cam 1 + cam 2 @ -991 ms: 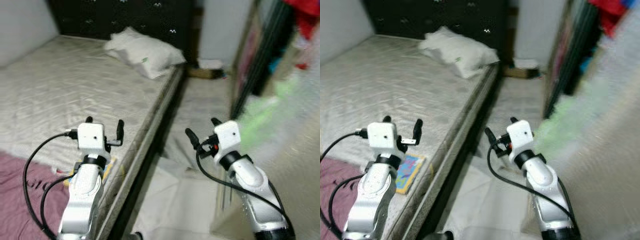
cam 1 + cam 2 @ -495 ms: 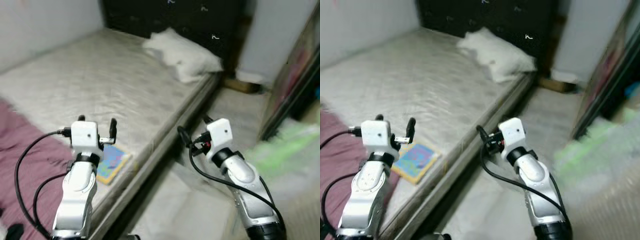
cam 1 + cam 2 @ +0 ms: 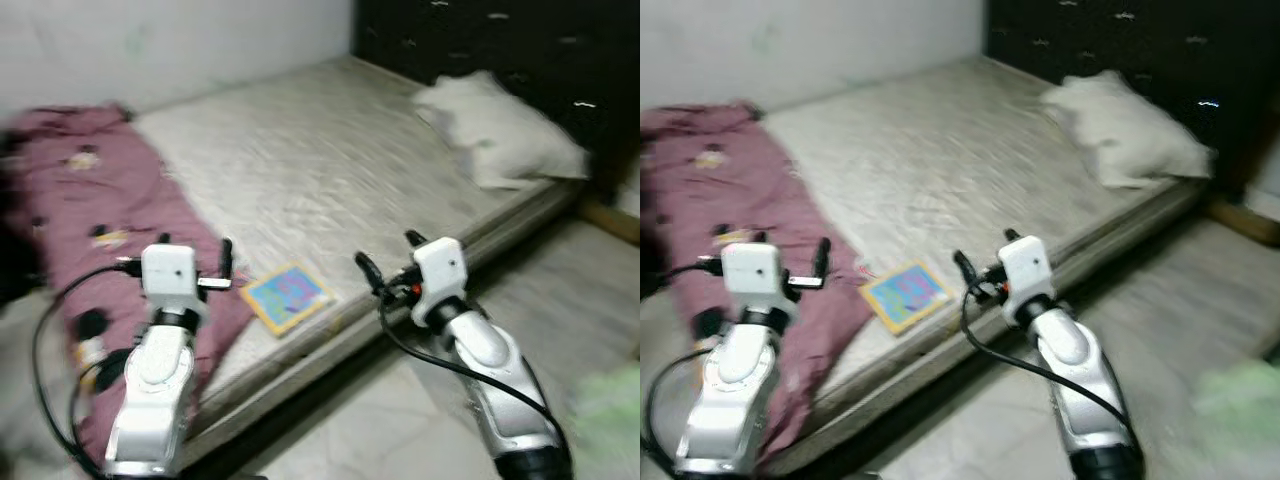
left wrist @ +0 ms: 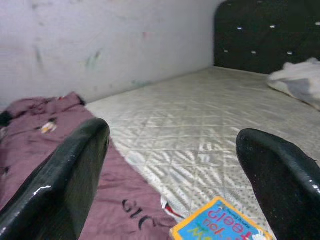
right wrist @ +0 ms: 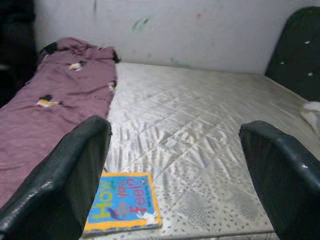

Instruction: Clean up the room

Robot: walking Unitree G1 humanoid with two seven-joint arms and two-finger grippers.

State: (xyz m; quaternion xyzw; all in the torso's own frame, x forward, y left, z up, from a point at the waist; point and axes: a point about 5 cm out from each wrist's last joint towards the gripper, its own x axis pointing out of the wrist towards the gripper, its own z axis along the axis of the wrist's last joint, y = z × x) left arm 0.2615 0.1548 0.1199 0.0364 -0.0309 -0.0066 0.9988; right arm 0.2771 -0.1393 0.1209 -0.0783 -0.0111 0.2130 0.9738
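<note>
Both hands are up in front of the robot with nothing in them. The left hand (image 3: pixel 195 260) has its two black fingers spread wide and hangs over the maroon blanket (image 3: pixel 90 210) near the bed's front edge. In the left wrist view, the fingers (image 4: pixel 60 185) frame the quilted mattress with a big gap between them. The right hand (image 3: pixel 390 262) is released too, fingers apart, sitting just off the front edge of the bed (image 3: pixel 330 150) over the floor (image 3: pixel 420 440). Its wrist camera looks back across the mattress.

Between the two hands, closer to the left one, there's a children's book (image 3: pixel 287 296) lying flat on the mattress right by the front edge. It has a blue cover with a yellow border, and the right wrist view (image 5: pixel 124 201) shows colourful lettering on it. The blanket's edge comes up just beside the book; whether they touch I can't really tell.

Further out, the blanket runs along the left part of the bed toward the wall (image 3: pixel 180 40), with small light patches on it. A white pillow (image 3: pixel 500 130) sits at the far right end against the dark tufted headboard (image 3: pixel 520 40). The head views are a bit blurry.
</note>
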